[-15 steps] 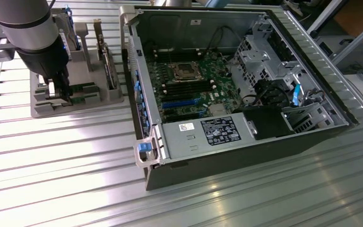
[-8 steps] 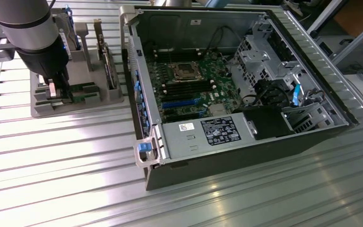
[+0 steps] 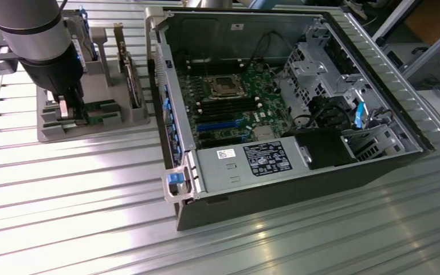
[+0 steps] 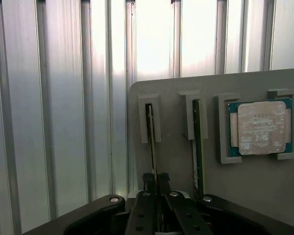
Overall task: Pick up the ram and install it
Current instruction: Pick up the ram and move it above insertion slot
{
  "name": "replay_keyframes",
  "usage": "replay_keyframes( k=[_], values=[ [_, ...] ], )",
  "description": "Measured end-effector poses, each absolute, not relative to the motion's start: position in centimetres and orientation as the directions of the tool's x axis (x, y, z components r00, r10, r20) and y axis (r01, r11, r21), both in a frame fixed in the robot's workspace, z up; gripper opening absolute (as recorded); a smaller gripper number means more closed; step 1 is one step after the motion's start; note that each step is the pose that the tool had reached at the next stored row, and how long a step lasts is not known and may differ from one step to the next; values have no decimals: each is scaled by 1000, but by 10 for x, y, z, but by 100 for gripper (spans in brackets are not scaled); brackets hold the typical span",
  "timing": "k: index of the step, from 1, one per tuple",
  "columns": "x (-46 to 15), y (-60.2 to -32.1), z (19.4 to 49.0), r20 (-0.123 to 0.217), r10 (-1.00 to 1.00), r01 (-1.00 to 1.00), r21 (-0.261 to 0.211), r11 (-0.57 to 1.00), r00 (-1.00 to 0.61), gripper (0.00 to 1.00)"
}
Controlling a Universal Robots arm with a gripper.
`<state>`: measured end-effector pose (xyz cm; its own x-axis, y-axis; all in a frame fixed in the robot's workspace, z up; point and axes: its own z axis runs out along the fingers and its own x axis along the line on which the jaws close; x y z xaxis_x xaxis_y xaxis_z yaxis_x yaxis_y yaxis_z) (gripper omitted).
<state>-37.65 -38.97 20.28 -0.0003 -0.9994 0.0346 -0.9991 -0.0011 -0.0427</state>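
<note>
The ram (image 4: 150,132) stands on edge in a slot of the grey holder (image 4: 176,161), seen as a thin dark-green strip. My gripper (image 4: 155,180) sits over its middle, with the two black fingers (image 4: 147,178) pressed against either side of the stick. A second stick (image 4: 198,147) stands in the neighbouring slot. In the exterior view my gripper (image 3: 69,112) reaches down into the holder (image 3: 90,130) at the exterior view's left, beside the open computer case (image 3: 281,189). The black memory slots (image 3: 222,106) lie on the motherboard below the processor socket (image 3: 226,87).
A square silver processor chip (image 4: 261,128) rests in a recess of the holder beside the sticks. Upright cards and drives (image 3: 128,74) stand in the holder's rear racks. The case's walls, drive cages (image 3: 311,69) and power supply (image 3: 258,160) surround the motherboard. All rests on a ribbed metal table (image 3: 75,189).
</note>
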Motion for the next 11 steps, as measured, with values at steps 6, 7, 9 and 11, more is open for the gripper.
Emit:
replay_keyframes(
  k=[6,7,9,11],
  values=[
    [-377,-390,209,35,-999,-999,-43,-1,0,13],
    [-377,-390,210,35,-999,-999,-43,-1,0,13],
    [-376,-390,213,35,-999,-999,-43,-1,0,13],
    [-377,-390,214,35,-999,-999,-43,-1,0,13]
  ],
)
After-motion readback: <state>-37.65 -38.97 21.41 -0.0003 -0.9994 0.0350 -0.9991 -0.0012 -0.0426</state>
